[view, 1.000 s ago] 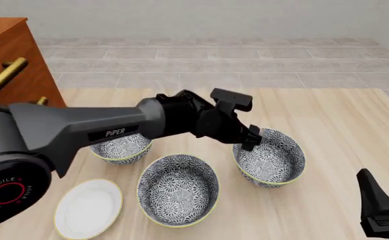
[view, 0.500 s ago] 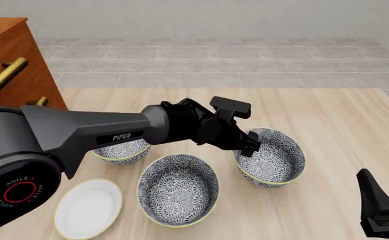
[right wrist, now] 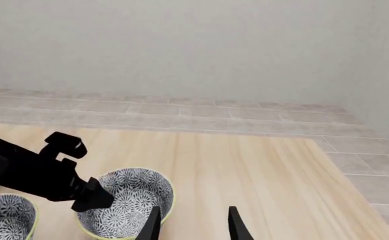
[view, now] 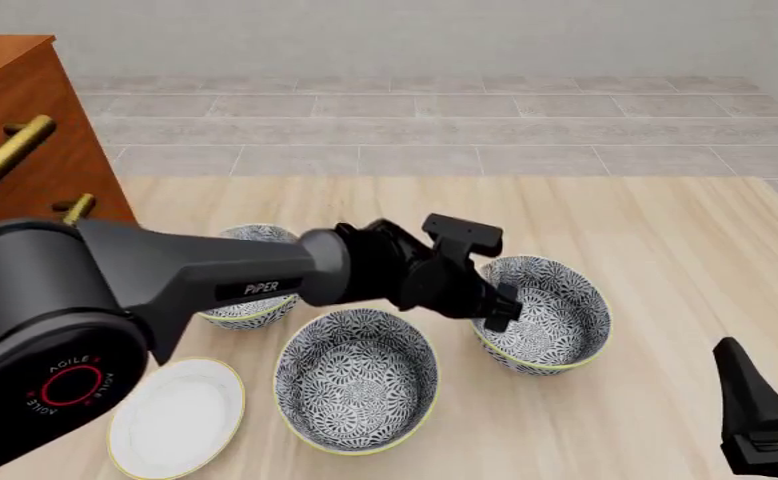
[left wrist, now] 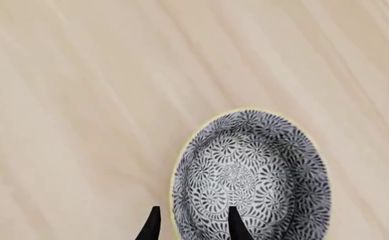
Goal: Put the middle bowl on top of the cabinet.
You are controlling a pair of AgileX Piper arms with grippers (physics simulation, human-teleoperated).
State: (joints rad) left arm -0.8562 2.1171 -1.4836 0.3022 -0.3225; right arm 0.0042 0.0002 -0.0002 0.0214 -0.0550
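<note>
Fingers of the left gripper (view: pixel 500 305) are held spread and set astride the rim of one bowl, one finger inside the basin and the other outside the wall, as is shown plainly in the left wrist view; whether either finger touches the rim cannot be told, and nothing is pinched yet. This bowl is taken, as a judgement, to be the middle bowl (view: pixel 556 320), since it lies between the other two from far edge to near edge of the worktop (view: pixel 683 250), though it is the one closest to the right edge. It stands upright, with its mouth open upward. The nearest bowl (view: pixel 356 385) is set just beside it toward the front edge, and the far bowl (view: pixel 249 305) is partly hidden under the left arm toward the left edge, with a flat white plate (view: pixel 176 415) by the front-left corner. The cabinet (view: pixel 16 120) is seen at the far-left corner, well apart from the straddled bowl, so the carry is judged to run leftward and upward across both other bowls. The rim section between the fingers faces the left edge, which suits a closing pinch by the left arm. The right gripper (right wrist: pixel 193 225) is kept back near the front-right corner, fingers spread and holding nothing, farther from the bowl and farther from the cabinet.
</note>
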